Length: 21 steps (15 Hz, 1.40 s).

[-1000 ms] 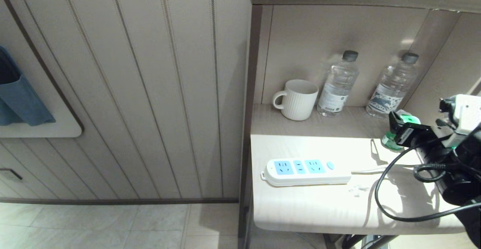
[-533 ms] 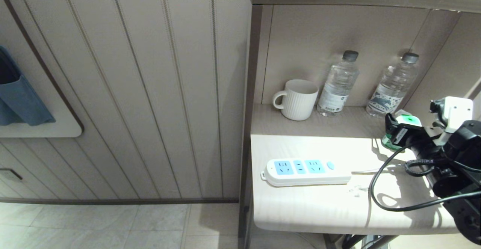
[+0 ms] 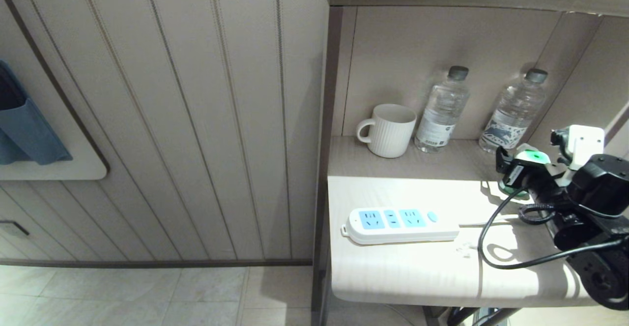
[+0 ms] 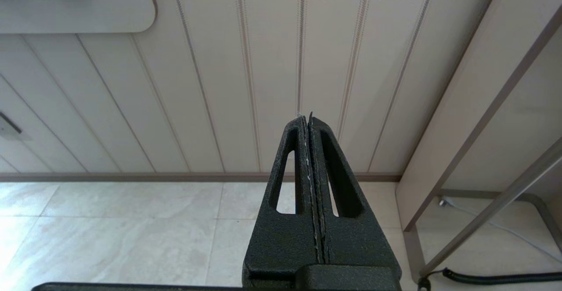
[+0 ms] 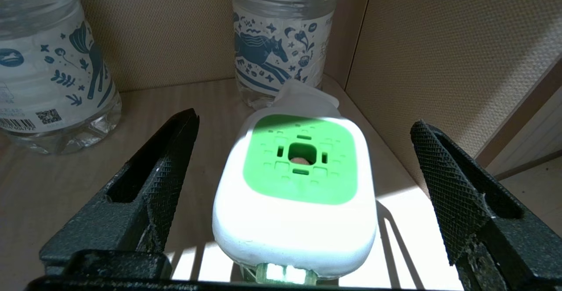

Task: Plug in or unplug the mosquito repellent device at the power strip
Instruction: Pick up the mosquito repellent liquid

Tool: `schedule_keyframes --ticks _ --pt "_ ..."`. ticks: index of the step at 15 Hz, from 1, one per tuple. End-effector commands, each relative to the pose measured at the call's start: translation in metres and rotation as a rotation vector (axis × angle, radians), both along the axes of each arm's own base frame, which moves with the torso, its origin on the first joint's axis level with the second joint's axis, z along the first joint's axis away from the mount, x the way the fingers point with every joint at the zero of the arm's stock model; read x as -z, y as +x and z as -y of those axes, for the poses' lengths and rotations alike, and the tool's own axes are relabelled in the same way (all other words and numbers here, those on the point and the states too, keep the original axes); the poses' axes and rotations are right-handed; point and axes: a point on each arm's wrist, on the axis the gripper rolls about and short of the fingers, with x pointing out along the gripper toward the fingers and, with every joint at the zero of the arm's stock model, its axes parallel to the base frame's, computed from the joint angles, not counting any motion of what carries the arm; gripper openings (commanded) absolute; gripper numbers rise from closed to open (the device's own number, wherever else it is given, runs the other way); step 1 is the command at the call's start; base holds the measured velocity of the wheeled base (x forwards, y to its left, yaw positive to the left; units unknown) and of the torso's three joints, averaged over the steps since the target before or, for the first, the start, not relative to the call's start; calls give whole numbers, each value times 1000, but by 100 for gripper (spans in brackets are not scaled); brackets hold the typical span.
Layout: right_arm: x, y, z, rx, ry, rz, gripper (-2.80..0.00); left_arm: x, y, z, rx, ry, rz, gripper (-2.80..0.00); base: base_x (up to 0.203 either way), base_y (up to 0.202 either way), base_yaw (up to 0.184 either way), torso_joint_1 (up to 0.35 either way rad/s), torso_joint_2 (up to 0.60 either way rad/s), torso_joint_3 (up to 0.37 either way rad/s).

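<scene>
**Item: repellent unit bracketed, not yet gripped**

Right gripper [image 5: 303, 185]: jaws wide apart, one finger on each side of the mosquito repellent device [image 5: 296, 181], clear air between each pad and the white shell. Nothing held.

Mosquito repellent device: upright on the desk surface [image 3: 393, 272], directly between the right gripper's fingers, green vented top facing the wrist camera. Not plugged in.

Power strip [image 3: 400, 225]: lying flat on the same surface, well apart from the right gripper, off toward the robot's left; all three blue socket faces unoccupied.

Two water bottles [image 5: 281, 41]: just beyond the device, past the fingertips. White mug [image 3: 388, 130]: farther off, on the rear shelf.

Left gripper [image 4: 311, 185]: fingers pressed together, parked away from the desk, pointed at the wall and floor.

Hazards, as judged: the head is rounded and smooth, so an off-centre closure may squeeze it out or tip the unit. Further advance risks nudging the nearer bottle. A tilted grasp would misalign the prongs at the socket.
</scene>
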Motion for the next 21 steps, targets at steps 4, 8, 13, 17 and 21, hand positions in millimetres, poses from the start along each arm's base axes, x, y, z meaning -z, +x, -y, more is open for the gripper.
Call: schedule_keyframes --ticks 4,8,13,17,21 --pt "-3 5 -1 0 -1 48 0 0 0 0 0 0 -2 -280 0 0 0 0 0 0" --pt "-3 11 -1 3 -2 52 0 0 0 0 0 0 -2 -280 0 0 0 0 0 0" --pt "-4 12 -3 0 -1 59 0 0 0 0 0 0 -2 -280 0 0 0 0 0 0" --pt "-5 12 -5 -5 -1 60 0 0 0 0 0 0 -2 -280 0 0 0 0 0 0" --pt "-5 12 -4 -3 -1 63 -280 0 0 0 0 0 -2 -280 0 0 0 0 0 0"
